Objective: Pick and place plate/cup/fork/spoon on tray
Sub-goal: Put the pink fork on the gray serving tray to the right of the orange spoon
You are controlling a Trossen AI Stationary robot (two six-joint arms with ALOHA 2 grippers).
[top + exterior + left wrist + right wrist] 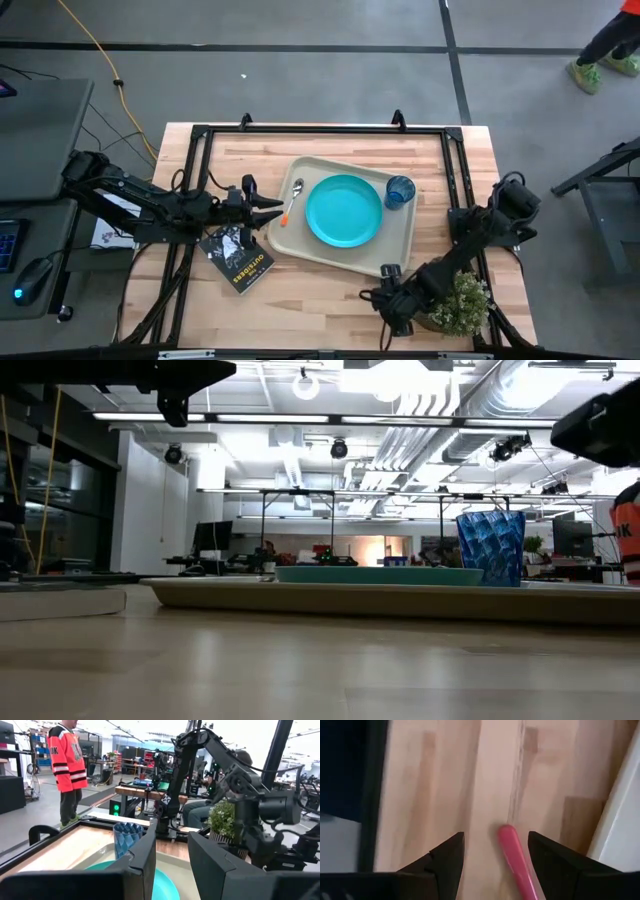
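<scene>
The beige tray (300,240) lies mid-table. On it are the teal plate (344,210), the blue cup (399,191) at its far right corner, and the orange-handled spoon (291,203) near its left rim. My left gripper (275,207) is open and empty high above the tray's left side, facing the plate (165,885) and the cup (125,839). My right gripper (385,300) is open near the table's front edge. Its fingers stand on either side of the fork's red-pink handle (512,855), which lies on the wood. The tines are out of view.
A dark book (238,258) lies on the table by the tray's near left corner. A small potted plant (462,305) stands at the near right, beside my right arm. Black frame rails (320,128) border the table. A person in an orange jersey (65,755) stands beyond the table.
</scene>
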